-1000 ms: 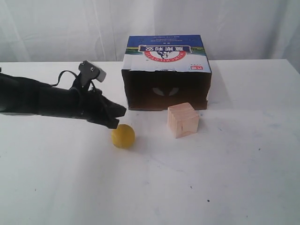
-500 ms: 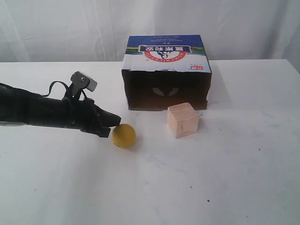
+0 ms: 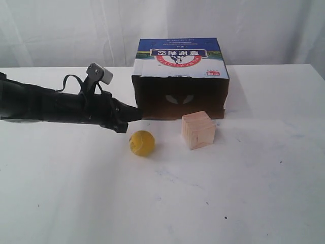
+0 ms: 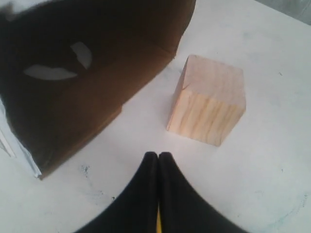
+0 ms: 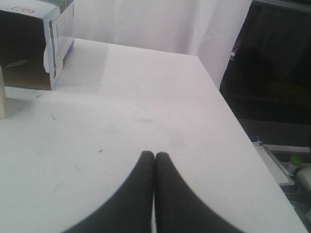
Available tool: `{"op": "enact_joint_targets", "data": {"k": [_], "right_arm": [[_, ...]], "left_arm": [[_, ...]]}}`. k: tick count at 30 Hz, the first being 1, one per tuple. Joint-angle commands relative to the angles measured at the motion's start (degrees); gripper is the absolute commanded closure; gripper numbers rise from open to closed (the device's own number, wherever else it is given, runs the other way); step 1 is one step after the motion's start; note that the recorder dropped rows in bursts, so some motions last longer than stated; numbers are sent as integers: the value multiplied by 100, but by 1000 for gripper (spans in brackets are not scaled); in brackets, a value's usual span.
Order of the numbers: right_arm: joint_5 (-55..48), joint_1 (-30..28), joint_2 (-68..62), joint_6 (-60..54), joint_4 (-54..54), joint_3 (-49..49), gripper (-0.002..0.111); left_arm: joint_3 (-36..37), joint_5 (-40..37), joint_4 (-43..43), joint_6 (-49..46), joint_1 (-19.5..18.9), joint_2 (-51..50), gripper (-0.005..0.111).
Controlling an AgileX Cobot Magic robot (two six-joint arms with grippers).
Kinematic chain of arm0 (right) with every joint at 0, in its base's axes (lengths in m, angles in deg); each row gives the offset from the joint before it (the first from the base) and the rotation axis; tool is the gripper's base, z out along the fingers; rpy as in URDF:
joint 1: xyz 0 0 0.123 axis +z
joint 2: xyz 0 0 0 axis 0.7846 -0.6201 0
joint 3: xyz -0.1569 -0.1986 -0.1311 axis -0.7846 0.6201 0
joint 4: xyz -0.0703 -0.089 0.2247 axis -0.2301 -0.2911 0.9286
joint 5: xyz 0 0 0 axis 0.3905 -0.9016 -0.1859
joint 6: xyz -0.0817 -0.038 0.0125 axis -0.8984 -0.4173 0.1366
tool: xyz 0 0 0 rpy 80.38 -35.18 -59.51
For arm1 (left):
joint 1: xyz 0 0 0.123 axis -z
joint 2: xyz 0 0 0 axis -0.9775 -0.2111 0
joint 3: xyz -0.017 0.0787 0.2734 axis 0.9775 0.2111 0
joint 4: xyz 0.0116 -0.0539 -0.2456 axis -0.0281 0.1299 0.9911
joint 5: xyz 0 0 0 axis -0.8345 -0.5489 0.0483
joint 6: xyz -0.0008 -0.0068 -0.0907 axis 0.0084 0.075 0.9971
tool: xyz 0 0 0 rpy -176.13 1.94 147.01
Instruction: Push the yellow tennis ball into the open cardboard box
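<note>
The yellow tennis ball (image 3: 141, 143) rests on the white table in front of the open cardboard box (image 3: 180, 76), a little left of its dark opening. My left gripper (image 3: 135, 114) is shut and empty, its tip just above and left of the ball, close to the box's front left corner. In the left wrist view the shut fingers (image 4: 158, 156) point toward the box's dark interior (image 4: 73, 77); only a thin yellow sliver of the ball (image 4: 158, 225) shows between them. My right gripper (image 5: 154, 155) is shut over bare table, out of the exterior view.
A pale wooden cube (image 3: 198, 130) stands in front of the box's right half, right of the ball; it also shows as the cube (image 4: 209, 104) in the left wrist view. The table's right edge (image 5: 243, 141) drops off near the right gripper. White curtains hang behind.
The ball has rolled a little right and toward the box. My left gripper swung back and down behind the ball, then rose and advanced right toward the box corner.
</note>
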Motion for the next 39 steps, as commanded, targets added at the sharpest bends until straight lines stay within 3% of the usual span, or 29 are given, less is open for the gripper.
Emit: {"op": "enact_joint_targets", "data": {"k": [1, 5, 7, 12, 17, 23, 39], "right_arm": [[84, -17, 37, 97, 7, 31, 108], [84, -17, 37, 110, 7, 31, 108], [84, -17, 37, 120, 7, 31, 108], [84, -17, 37, 120, 7, 31, 108], [84, -17, 37, 120, 7, 31, 108], [84, -17, 37, 120, 7, 31, 108], [84, -17, 37, 148, 7, 31, 108]], "left_arm": [[-41, -151, 53, 302, 33, 242, 107], [-41, -271, -919, 1202, 33, 205, 107], [-41, -357, -1005, 1218, 33, 145, 107], [-41, -505, -507, 672, 33, -95, 107], [-108, -161, 123, -409, 33, -461, 107], [-476, -18, 123, -489, 33, -975, 107], [-1468, -636, 123, -301, 33, -1459, 107]]}}
